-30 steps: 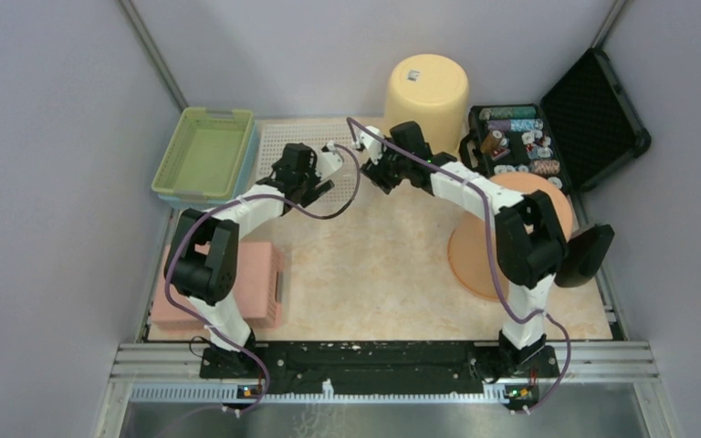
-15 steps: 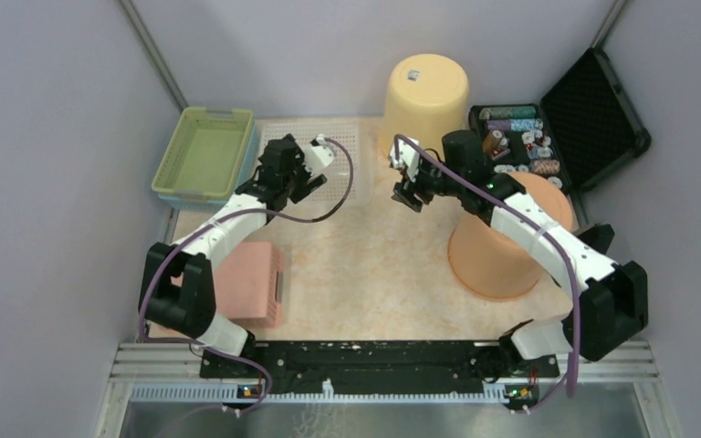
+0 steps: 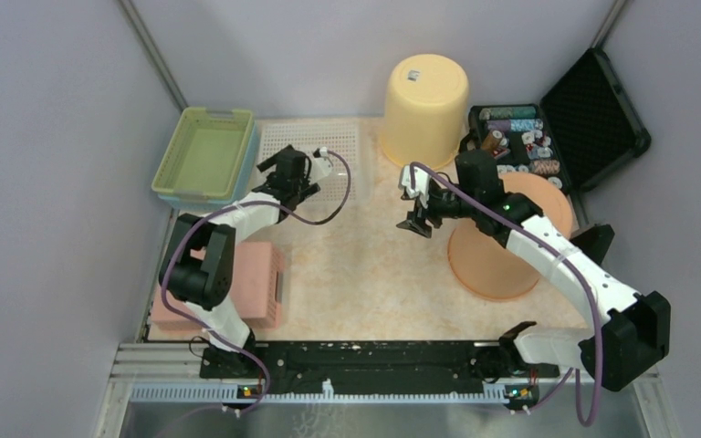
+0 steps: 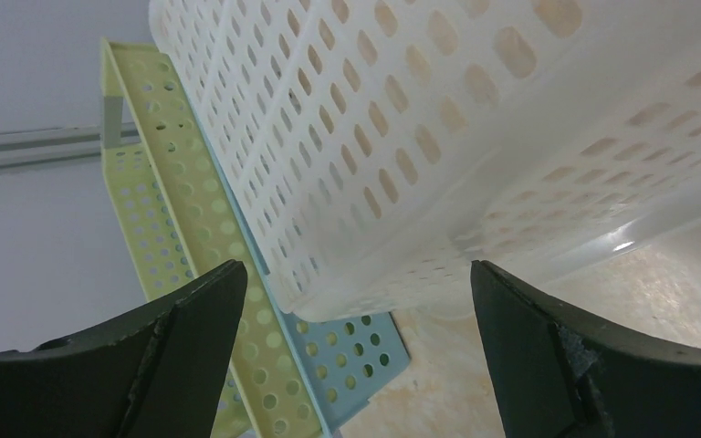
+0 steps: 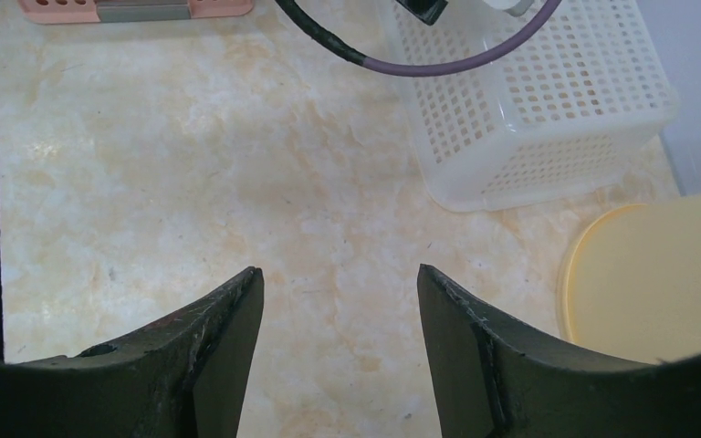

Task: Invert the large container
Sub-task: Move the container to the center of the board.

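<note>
The white perforated container (image 3: 278,137) lies bottom-up at the back of the marbled surface (image 3: 365,265), between a green basket (image 3: 203,151) and an upturned yellow bucket (image 3: 424,96). The left tool (image 4: 356,274) sits close against the container's side, its jaws spread wide with nothing held. The right tool (image 5: 339,274) hovers over bare surface beside an upturned orange bucket (image 3: 493,260), only partly open and empty.
</note>
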